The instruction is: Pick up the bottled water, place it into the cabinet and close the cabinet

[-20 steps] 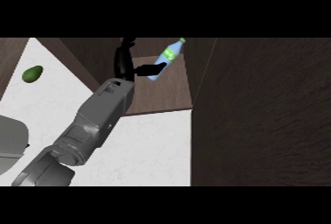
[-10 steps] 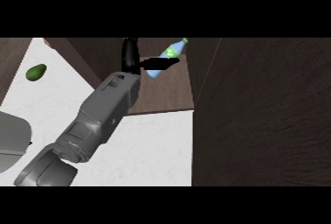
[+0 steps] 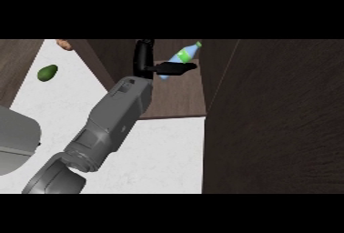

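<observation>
The bottled water [image 3: 183, 55], clear blue with a green cap, rests inside the open dark wood cabinet [image 3: 176, 101], cap toward the upper right. My right hand [image 3: 153, 67] reaches into the cabinet from the lower left, and its black fingers [image 3: 176, 68] stretch across the bottle's lower half. The bottle's base shows below the fingers. The grey forearm [image 3: 114, 123] crosses the white counter. The left hand does not show.
The cabinet's open door [image 3: 275, 118] fills the right side as a tall dark wood panel. A green avocado [image 3: 47, 73] lies on the white counter [image 3: 161, 159] at the upper left, near a small orange thing [image 3: 64, 44]. A grey rounded shape [image 3: 15, 141] sits at the left edge.
The right hand has pushed a little farther up and right into the cabinet, while the bottle stays in place. The bottle rests in the cabinet, free of the hand's grip.
</observation>
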Available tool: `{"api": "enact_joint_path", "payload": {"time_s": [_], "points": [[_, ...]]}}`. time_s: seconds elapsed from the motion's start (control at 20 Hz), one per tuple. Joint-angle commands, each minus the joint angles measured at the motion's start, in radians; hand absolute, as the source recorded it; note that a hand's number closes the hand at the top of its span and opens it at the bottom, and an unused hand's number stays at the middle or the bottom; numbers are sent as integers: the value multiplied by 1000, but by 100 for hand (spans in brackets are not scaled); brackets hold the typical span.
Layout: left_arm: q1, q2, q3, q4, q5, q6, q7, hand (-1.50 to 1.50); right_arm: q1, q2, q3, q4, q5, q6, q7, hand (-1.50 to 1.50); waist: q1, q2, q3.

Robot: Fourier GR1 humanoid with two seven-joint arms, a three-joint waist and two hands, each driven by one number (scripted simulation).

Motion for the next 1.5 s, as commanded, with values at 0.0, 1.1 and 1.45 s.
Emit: {"api": "enact_joint_path", "payload": {"time_s": [0.0, 1.1, 1.45], "points": [[35, -2, 7, -22, -2, -46, 8, -150, 47, 5, 2, -139, -48, -16, 51, -150, 25, -10, 0], [632, 31, -302, -847, 74, -171, 115, -150, -13, 17, 37, -97, 25, -78, 108, -150, 57, -21, 1], [865, 78, -432, -1150, 35, -123, 176, 150, -8, -60, 76, -125, 80, -9, 96, -150, 68, -23, 1]]}}
